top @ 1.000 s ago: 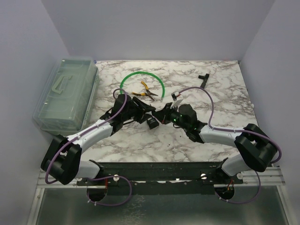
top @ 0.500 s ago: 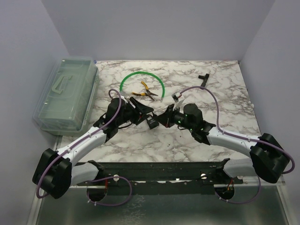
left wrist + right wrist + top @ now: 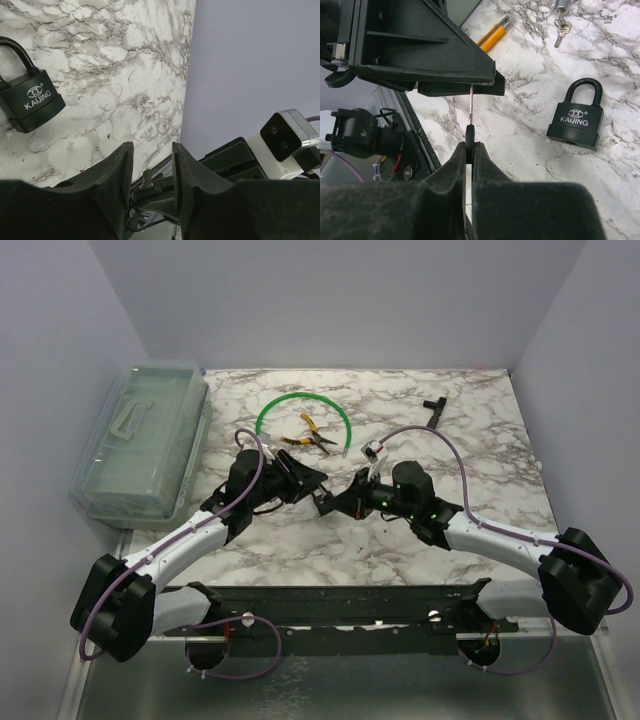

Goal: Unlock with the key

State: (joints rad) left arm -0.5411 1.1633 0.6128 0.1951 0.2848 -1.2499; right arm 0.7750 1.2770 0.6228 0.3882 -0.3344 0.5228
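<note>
One black padlock — marked KAIJING — lay on the marble table. The right gripper pinched one thin key edge-on; the left gripper stood with jaws parted.

Padlock on bench near its middle, pliers behind it inside hoop, box along bench's left edge, T-piece back right

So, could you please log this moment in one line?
right end effector: shut on key; left end effector: open; padlock: on table
</note>
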